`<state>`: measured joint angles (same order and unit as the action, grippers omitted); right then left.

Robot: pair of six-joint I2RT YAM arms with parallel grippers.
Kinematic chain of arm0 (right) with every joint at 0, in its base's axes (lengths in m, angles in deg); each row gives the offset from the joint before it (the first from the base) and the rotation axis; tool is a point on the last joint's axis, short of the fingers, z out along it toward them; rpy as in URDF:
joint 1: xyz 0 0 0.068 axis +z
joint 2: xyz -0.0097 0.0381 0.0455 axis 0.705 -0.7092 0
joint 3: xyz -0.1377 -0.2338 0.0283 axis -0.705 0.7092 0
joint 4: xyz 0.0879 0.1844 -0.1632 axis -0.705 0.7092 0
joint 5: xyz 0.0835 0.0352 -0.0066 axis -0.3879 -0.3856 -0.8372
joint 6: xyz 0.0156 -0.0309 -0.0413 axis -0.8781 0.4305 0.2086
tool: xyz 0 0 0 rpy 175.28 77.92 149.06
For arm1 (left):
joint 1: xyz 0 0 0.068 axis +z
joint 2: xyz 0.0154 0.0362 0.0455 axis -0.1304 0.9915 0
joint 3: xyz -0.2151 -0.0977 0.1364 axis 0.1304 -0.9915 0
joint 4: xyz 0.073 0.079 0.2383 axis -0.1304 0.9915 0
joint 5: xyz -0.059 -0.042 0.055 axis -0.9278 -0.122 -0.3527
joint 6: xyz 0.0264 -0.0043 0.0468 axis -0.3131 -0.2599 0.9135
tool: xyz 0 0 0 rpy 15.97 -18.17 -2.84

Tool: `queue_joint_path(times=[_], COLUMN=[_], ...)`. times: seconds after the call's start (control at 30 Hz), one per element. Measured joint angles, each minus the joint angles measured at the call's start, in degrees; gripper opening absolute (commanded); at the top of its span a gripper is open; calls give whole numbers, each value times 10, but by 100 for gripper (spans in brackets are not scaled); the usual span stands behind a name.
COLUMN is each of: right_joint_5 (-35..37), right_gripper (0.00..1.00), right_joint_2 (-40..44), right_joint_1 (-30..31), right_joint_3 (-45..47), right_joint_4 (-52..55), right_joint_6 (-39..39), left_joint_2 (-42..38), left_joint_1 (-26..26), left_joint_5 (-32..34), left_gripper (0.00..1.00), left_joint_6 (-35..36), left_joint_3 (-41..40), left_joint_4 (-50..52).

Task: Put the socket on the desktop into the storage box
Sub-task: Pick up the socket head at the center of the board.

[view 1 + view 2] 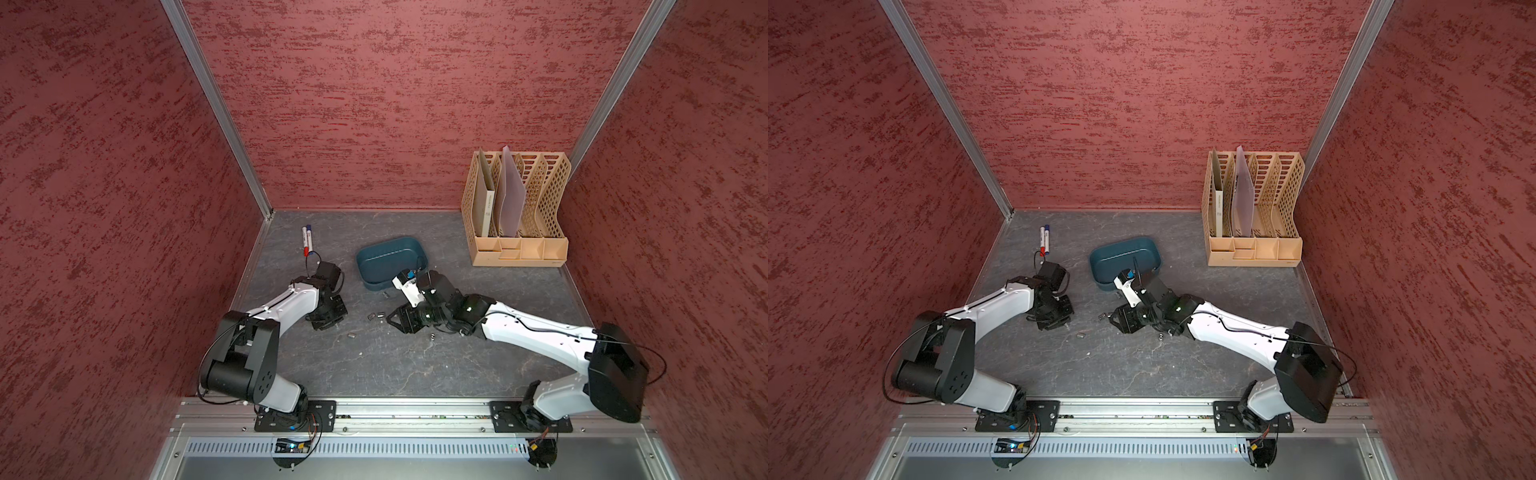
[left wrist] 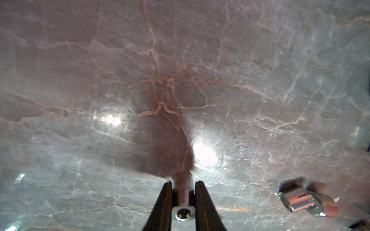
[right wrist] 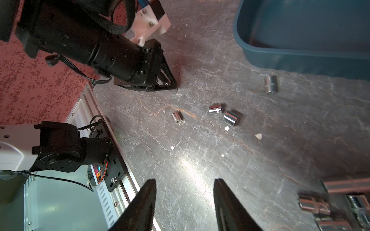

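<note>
**Tools (2)**
- Left tool (image 2: 183, 183): jaws narrow, clamped on one held socket (image 2: 183, 200). The socket's open end faces the wrist camera. In both top views this tool is at 9 o'clock from the centre of the table (image 1: 415, 365).
- Right tool (image 3: 184, 180): jaws wide and holding nothing, above bare table near the centre.

**Sockets**
- Loose sockets (image 3: 231, 118): four count clearly in the right wrist view, all lying on their sides on the table.
  - Two lie just beside each other, between the two tools.
  - One lies at 8 o'clock from that pair.
  - One lies at 1 o'clock from the pair, near the box wall.
- Blurred shiny pieces (image 3: 314, 204) at the edge of the right wrist view are probably further sockets. Their number cannot be told.

**Storage box (1)**
- The storage box (image 1: 386, 259) is teal and stands at 12 o'clock from the table centre. The right arm's wrist crosses its near corner.

**Other items**
- One beige file rack (image 1: 540, 195) stands in the 2 o'clock corner and holds two upright folders (image 1: 484, 199).
- Two markers (image 1: 306, 240) lie side by side at 10 o'clock, one red-capped and one blue-capped.
</note>
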<state>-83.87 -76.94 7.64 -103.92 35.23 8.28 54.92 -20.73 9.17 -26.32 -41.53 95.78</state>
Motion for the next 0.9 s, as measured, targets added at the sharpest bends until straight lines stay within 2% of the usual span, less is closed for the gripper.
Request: queue_joint_path(times=[0.1, 0.4, 0.7, 0.9], right_joint_5=[0, 4, 27, 47], right_gripper=[51, 52, 53, 54], right_joint_2=[0, 6, 15, 16], right_joint_1=[0, 0, -3, -19], right_joint_3=[1, 14, 13, 0], right_joint_4=[-1, -7, -3, 22], right_joint_6=[-2, -9, -28, -40], left_joint_2=[0, -2, 1, 46], left_joint_1=[0, -4, -32, -55], left_joint_5=[0, -10, -29, -37], left_gripper=[3, 0, 0, 0], left_joint_6=[-2, -2, -2, -2], left_joint_3=[0, 11, 107, 195], left_joint_4=[-1, 9, 22, 33])
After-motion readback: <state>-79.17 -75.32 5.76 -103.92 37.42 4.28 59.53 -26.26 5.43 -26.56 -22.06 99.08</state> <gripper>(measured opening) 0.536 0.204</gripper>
